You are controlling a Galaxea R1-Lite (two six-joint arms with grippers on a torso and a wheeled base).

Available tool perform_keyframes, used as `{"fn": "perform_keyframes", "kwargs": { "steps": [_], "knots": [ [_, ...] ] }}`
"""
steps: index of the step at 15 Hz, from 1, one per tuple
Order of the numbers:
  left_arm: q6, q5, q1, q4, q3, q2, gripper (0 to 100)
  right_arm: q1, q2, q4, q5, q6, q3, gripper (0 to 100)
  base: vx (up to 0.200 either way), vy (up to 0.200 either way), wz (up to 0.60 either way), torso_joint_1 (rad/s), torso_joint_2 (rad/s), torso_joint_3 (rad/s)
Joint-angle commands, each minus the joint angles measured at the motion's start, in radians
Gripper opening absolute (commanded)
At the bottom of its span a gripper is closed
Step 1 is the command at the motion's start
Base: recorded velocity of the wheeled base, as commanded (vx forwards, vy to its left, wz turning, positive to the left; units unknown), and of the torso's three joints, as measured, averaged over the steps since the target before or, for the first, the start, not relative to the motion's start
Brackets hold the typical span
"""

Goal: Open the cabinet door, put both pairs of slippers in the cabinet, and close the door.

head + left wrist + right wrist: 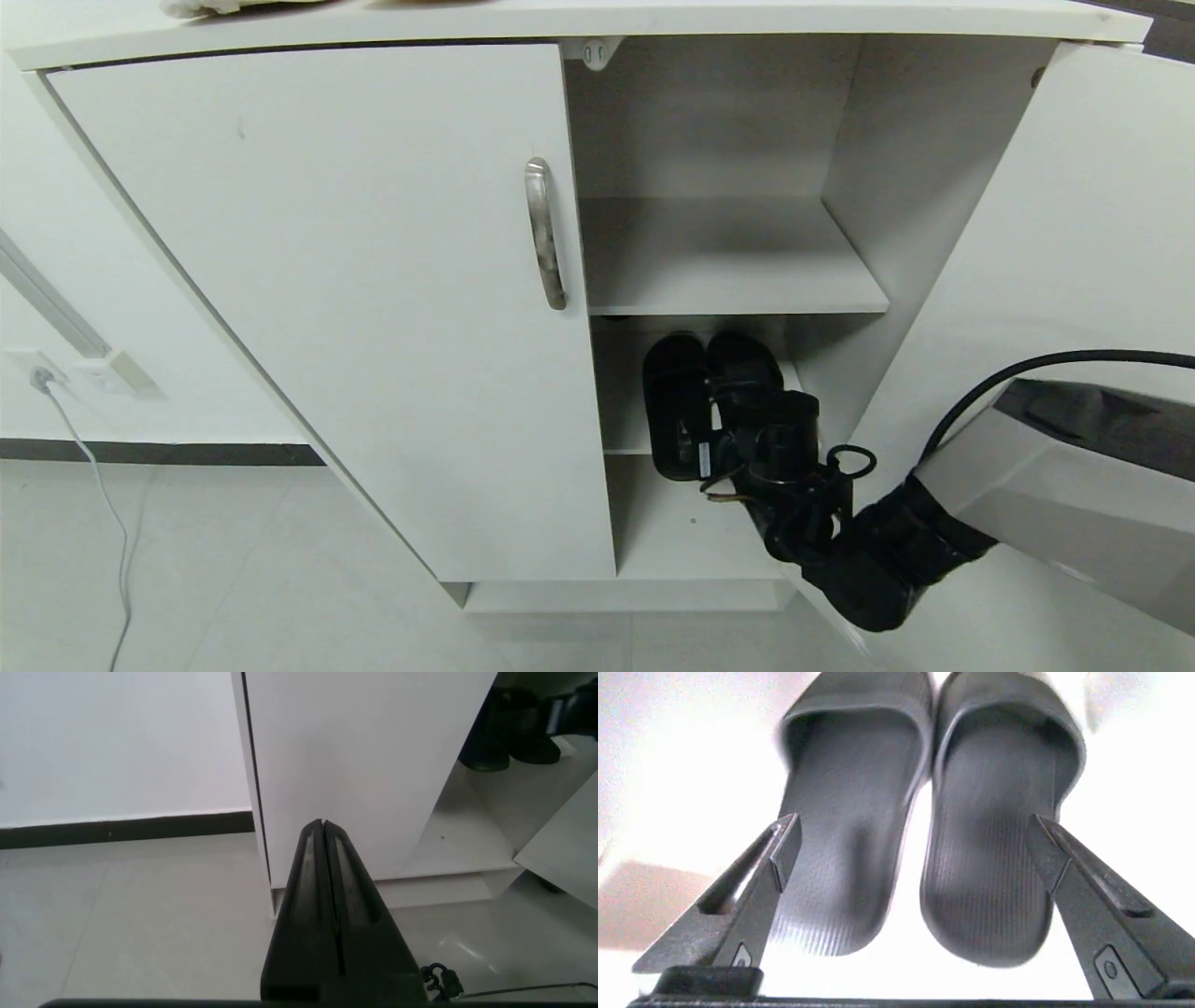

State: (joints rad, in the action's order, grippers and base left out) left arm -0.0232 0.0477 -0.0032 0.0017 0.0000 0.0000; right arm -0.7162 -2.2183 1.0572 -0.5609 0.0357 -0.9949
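Head view: the cabinet (308, 280) stands with its right door (1055, 233) swung open. A black pair of slippers (677, 401) lies on the lower shelf (621, 411), with the right pincer (752, 434) at their heels.

Left wrist view: the left pincer (322, 835), fingers pressed together, points toward the closed door (364, 756).

Right wrist view: the right pincer's fingers (757, 887) are spread apart, flanking the side-by-side slippers (990, 840).

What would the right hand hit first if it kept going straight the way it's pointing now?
Most likely the pair of black slippers: they lie straight ahead of the open right hand, heels toward it, on the cabinet's lower shelf. How wide the gap is, I can't tell.
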Motion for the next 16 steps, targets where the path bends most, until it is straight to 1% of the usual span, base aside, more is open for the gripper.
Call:
{"fn": "perform_keyframes", "kwargs": {
  "steps": [1, 6, 12, 14, 16],
  "knots": [
    [0.0, 0.0, 0.0, 0.0, 0.0, 0.002, 0, -0.045, 0.126, 0.027, 0.045, 0.004, 0.162, 100, 0.0, 0.0, 0.0, 0.0, 0.0, 0.0],
    [0.0, -0.002, 0.0, 0.0, 0.0, 0.002, 0, -0.055, 0.127, 0.027, 0.055, 0.001, 0.17, 100, 0.0, 0.0, 0.0, 0.0, 0.0, 0.0],
    [0.003, -0.005, 0.0, 0.0, 0.0, 0.002, 0, -0.06, 0.135, 0.029, 0.049, 0.001, 0.179, 100, -0.2, 0.0, 0.0, 0.003, 0.0, 0.002],
    [0.003, -0.005, 0.0, 0.0, 0.0, 0.002, 0, -0.068, 0.154, 0.038, 0.049, 0.0, 0.185, 100, 0.0, 0.0, 0.0, 0.0, 0.0, 0.0],
    [0.014, -0.005, 0.0, 0.0, 0.0, 0.002, 0, -0.074, 0.172, 0.038, 0.05, -0.002, 0.193, 100, 0.0, 0.0, 0.0, 0.0, 0.0, 0.0]
  ]
}}
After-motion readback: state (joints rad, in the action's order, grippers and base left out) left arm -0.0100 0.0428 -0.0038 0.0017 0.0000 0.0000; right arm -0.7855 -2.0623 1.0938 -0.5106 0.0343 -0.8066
